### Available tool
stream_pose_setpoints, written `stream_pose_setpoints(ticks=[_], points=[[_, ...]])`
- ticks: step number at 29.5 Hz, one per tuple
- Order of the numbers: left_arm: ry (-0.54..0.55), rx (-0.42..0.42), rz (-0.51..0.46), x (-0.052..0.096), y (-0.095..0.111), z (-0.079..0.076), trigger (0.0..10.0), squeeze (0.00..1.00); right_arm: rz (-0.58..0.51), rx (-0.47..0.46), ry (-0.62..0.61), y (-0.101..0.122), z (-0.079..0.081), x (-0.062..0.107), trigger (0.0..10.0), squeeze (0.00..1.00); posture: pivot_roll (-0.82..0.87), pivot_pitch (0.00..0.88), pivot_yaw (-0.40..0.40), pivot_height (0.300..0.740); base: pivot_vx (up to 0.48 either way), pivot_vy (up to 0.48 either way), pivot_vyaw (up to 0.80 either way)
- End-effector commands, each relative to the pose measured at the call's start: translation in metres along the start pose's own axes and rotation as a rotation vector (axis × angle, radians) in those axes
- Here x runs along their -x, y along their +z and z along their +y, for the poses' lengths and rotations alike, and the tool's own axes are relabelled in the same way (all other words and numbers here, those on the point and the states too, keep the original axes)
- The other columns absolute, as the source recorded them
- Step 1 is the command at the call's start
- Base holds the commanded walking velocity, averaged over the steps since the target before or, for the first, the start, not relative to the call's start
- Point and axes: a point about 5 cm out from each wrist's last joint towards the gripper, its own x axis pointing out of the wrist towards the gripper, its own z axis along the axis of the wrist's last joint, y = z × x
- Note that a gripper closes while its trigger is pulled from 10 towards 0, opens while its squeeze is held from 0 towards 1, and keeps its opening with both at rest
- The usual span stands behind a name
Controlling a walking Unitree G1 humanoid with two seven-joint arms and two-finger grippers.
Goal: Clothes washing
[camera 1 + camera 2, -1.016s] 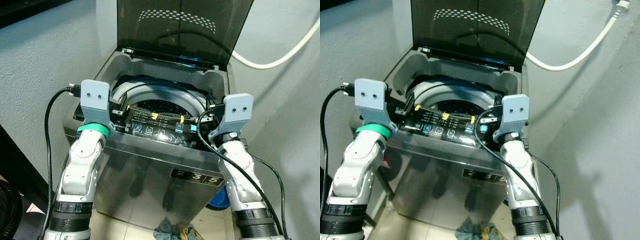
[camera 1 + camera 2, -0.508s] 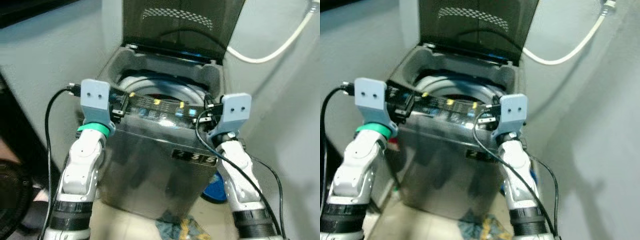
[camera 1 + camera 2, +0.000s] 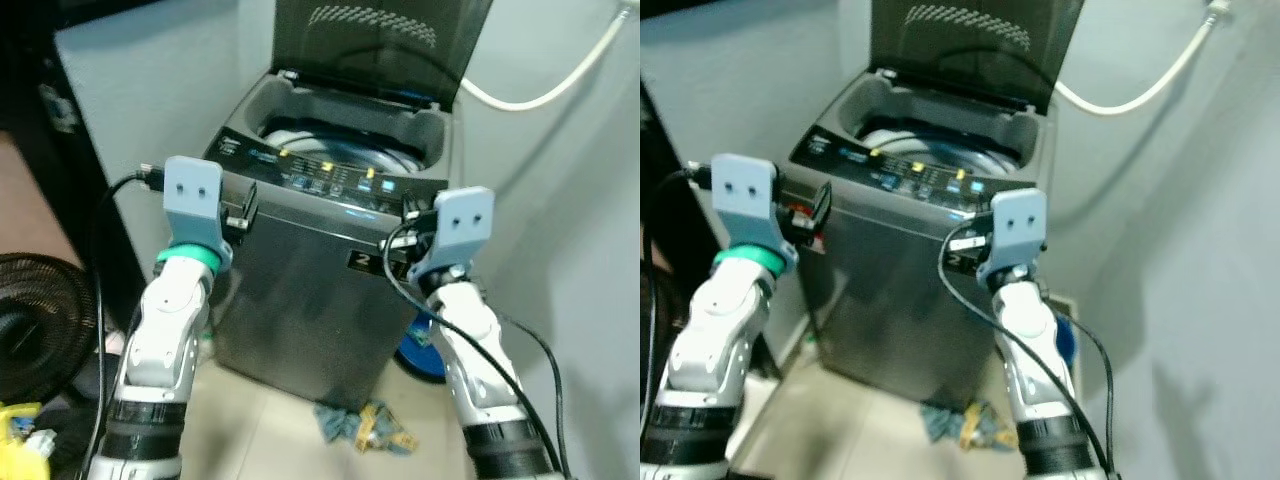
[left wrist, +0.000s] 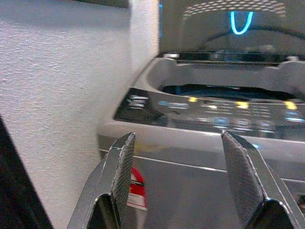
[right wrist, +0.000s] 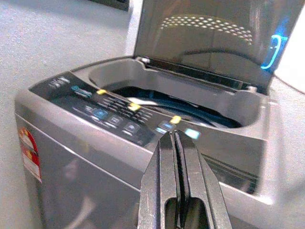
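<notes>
A grey top-loading washing machine [image 3: 320,290] stands in a corner with its dark lid [image 3: 380,40] raised. Its control panel [image 3: 330,180] has lit buttons and yellow stickers, and the drum opening [image 3: 335,148] lies behind it. My left gripper [image 4: 177,143] is open and empty, held in front of the machine's left front corner [image 3: 240,208]. My right gripper [image 5: 176,138] is shut on nothing, level with the machine's right front edge [image 3: 405,222]. A crumpled blue and yellow cloth [image 3: 365,425] lies on the floor at the machine's foot.
A white hose [image 3: 530,95] runs along the wall at the right. A blue round object [image 3: 418,350] sits on the floor beside the machine's right side. A black fan [image 3: 30,320] and dark furniture stand on the left. Walls close in on both sides.
The view has pulled back and the machine now looks farther off. My grippers, which were over the control panel, now hang in front of the machine. More of the fan has come into view.
</notes>
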Motion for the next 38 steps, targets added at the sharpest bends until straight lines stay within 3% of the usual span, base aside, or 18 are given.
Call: stream_pose_setpoints(ticks=[1, 2, 4, 6, 9, 10, 13, 18, 21, 32, 38], points=[[-0.032, -0.014, 0.034, 0.002, -0.009, -0.006, 10.0, 0.00, 0.037, 0.010, 0.002, -0.010, -0.001, 0.003, 10.0, 0.00, 0.11, 0.000, -0.038, 0.740, 0.000, 0.000, 0.00], [-0.032, -0.014, 0.034, 0.002, -0.009, -0.006, 10.0, 0.00, 0.037, 0.010, 0.002, -0.010, -0.001, 0.003, 10.0, 0.00, 0.11, 0.000, -0.038, 0.740, 0.000, 0.000, 0.00], [-0.052, -0.037, 0.092, 0.009, -0.025, -0.009, 10.0, 0.00, 0.128, 0.031, 0.000, -0.034, -0.006, 0.012, 10.0, 0.00, 0.11, 0.000, -0.041, 0.740, 0.000, 0.000, 0.00], [-0.052, -0.037, 0.092, 0.009, -0.025, -0.009, 10.0, 0.00, 0.128, 0.031, 0.000, -0.034, -0.006, 0.012, 10.0, 0.00, 0.11, 0.000, -0.041, 0.740, 0.000, 0.000, 0.00], [-0.051, -0.048, 0.270, 0.032, -0.075, -0.007, 10.0, 0.00, 0.309, 0.065, -0.027, -0.079, -0.022, 0.037, 10.0, 0.00, 0.11, 0.000, -0.056, 0.740, 0.000, 0.000, 0.00], [-0.051, -0.048, 0.270, 0.032, -0.075, -0.007, 10.0, 0.00, 0.309, 0.065, -0.027, -0.079, -0.022, 0.037, 10.0, 0.00, 0.11, 0.000, -0.056, 0.740, 0.000, 0.000, 0.00], [-0.053, -0.066, 0.429, 0.061, -0.117, -0.007, 10.0, 0.00, 0.438, 0.104, -0.011, -0.109, -0.031, 0.062, 10.0, 0.00, 0.11, 0.000, -0.069, 0.740, 0.000, 0.000, 0.00], [-0.052, -0.083, 0.477, 0.071, -0.130, -0.007, 10.0, 0.00, 0.478, 0.113, -0.008, -0.119, -0.033, 0.071, 10.0, 0.00, 0.12, 0.000, -0.070, 0.740, 0.000, 0.000, 0.00], [-0.065, -0.129, 0.550, 0.095, -0.153, -0.011, 10.0, 0.00, 0.547, 0.132, -0.017, -0.137, -0.035, 0.091, 10.0, 0.00, 0.12, 0.000, -0.076, 0.740, 0.000, 0.000, 0.00], [-0.067, -0.168, 0.543, 0.099, -0.161, -0.006, 10.0, 0.00, 0.538, 0.147, 0.021, -0.146, -0.016, 0.096, 10.0, 0.00, 0.11, 0.000, -0.061, 0.740, 0.000, 0.000, 0.21], [-0.055, -0.177, 0.566, 0.103, -0.168, -0.005, 10.0, 0.00, 0.636, 0.165, 0.044, -0.162, -0.014, 0.113, 10.0, 0.00, 0.10, 0.000, -0.059, 0.740, 0.000, 0.000, 0.78]])
